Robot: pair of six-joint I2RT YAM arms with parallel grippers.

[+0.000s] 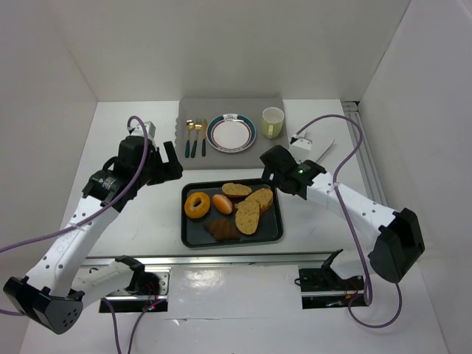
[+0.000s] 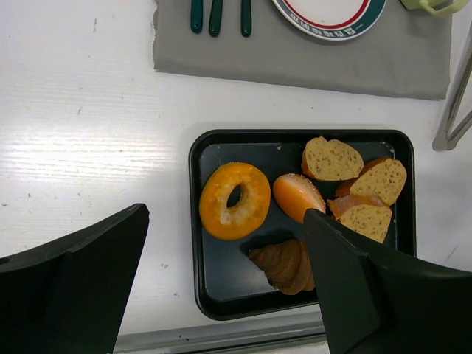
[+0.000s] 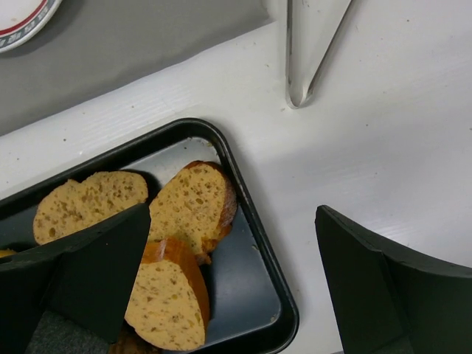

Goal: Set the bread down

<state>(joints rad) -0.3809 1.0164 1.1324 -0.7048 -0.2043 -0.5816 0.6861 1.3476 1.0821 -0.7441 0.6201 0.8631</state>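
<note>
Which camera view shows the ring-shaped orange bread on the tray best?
The left wrist view: there the ring-shaped bread is large, whole and uncovered. The top external view also shows the ring-shaped bread whole, but small. The right wrist view does not show it; mostly sliced bread appears there.

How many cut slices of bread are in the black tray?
3. The far slice lies by the far edge of the tray; the right slice is near its right wall; the near slice lies just in front, beside the croissant. None seems hidden.
</note>
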